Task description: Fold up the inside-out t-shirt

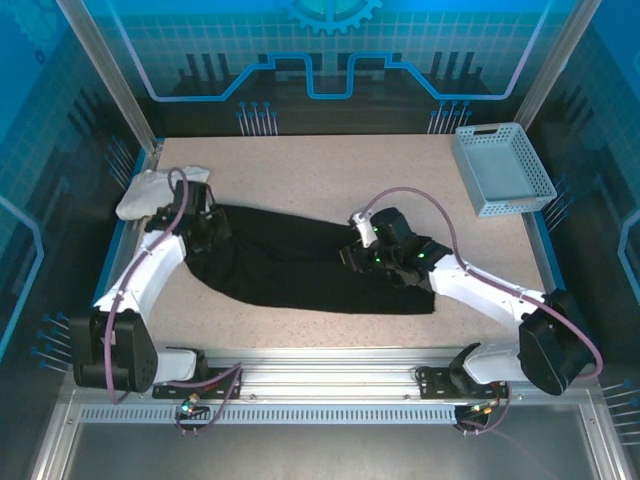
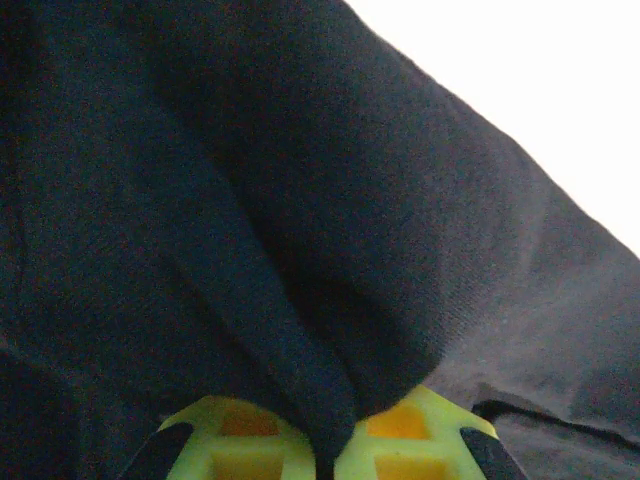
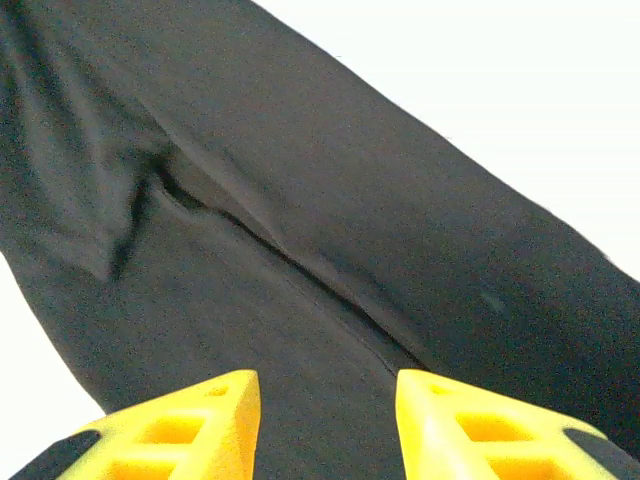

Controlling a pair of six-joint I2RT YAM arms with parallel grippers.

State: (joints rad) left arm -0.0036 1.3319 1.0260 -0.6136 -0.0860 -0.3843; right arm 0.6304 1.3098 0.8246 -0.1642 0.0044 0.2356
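Observation:
The inside-out t-shirt (image 1: 300, 265) lies as a long black band across the middle of the table, plain black on its upper side. My left gripper (image 1: 207, 235) is at the shirt's left end. In the left wrist view its yellow fingers (image 2: 245, 440) are pressed together with a ridge of black cloth (image 2: 330, 300) pinched between them, so my left gripper (image 2: 335, 450) is shut on the shirt. My right gripper (image 1: 360, 255) hovers over the shirt's right half. In the right wrist view my right gripper (image 3: 328, 420) is open, its fingers (image 3: 200, 420) apart above a seam in the cloth (image 3: 300, 260).
A white folded garment (image 1: 148, 192) lies at the table's left edge, just behind the left gripper. A light blue basket (image 1: 500, 168) stands at the back right. Bare speckled tabletop (image 1: 330, 165) stretches behind the shirt, and a metal rail (image 1: 330, 365) runs along the near edge.

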